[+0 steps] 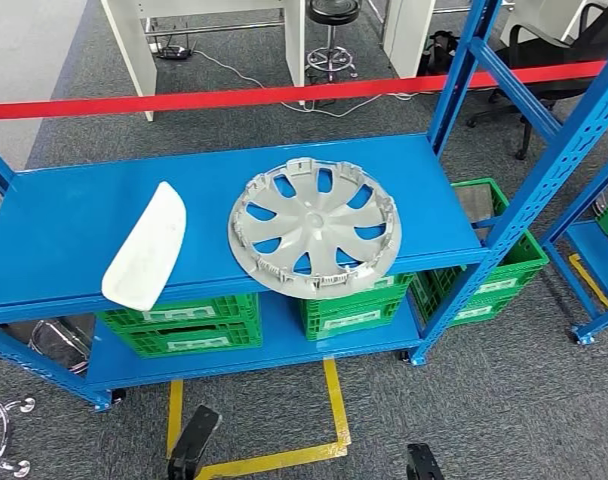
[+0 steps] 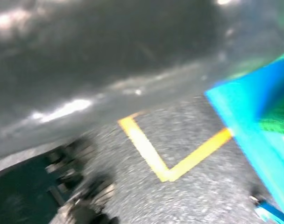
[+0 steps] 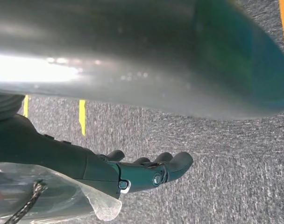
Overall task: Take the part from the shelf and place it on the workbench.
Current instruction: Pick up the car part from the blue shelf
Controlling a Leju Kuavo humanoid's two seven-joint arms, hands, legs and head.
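Fingers of the right hand [image 3: 147, 170] lay stretched out and apart, holding nothing, above grey carpet. The left hand [image 2: 82, 196] was too blurred to tell its state. On the blue shelf [image 1: 67, 225], a silver wheel cover [image 1: 314, 228] lay flat near its front edge, a white curved part [image 1: 145, 247] beside it.

Shelf [image 1: 74, 215] — blue metal rack, flat top deck, seen from above in the head view. Two parts lie on that deck, apart from each other. Silver-grey wheel cover [image 1: 314, 228]: round, multi-spoke with cut-out openings and clips around the rim, lying flat near the deck's front edge, slightly overhanging it. White curved panel [image 1: 146, 247] — elongated, smooth, lying diagonally on the deck, its lower end past the front edge.
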